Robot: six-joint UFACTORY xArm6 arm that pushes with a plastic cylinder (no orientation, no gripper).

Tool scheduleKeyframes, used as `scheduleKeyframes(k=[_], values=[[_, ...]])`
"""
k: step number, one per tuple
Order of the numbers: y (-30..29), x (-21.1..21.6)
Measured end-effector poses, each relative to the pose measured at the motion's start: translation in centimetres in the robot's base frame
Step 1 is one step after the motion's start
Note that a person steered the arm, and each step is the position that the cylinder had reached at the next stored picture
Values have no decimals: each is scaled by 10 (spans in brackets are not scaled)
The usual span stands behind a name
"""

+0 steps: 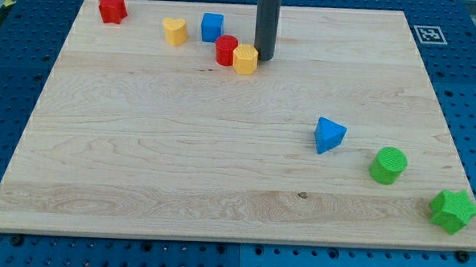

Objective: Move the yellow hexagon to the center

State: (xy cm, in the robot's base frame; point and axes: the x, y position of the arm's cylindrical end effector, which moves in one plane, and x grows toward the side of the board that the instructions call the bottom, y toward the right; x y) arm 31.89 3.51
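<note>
The yellow hexagon (244, 60) lies near the board's top, a little left of the middle, touching a red cylinder (226, 50) on its left. My tip (264, 58) stands on the board just to the right of the yellow hexagon, touching it or nearly so. The dark rod rises straight out of the view's top.
A blue cube (212, 27), a yellow heart-like block (175, 32) and a red star (112, 8) lie along the top left. A blue triangle (329, 135), a green cylinder (389, 165) and a green star (453, 210) lie at the lower right. The wooden board (180, 163) sits on a blue pegboard.
</note>
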Motion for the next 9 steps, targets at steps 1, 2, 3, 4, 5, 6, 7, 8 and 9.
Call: scheduleKeyframes(k=[1,2,3,4,5,6,7,8,9], values=[[15,-28],[4,-24],[-9,-6],[-26,12],[-53,17],[-80,18],[-77,33],[-66,46],[-66,57]])
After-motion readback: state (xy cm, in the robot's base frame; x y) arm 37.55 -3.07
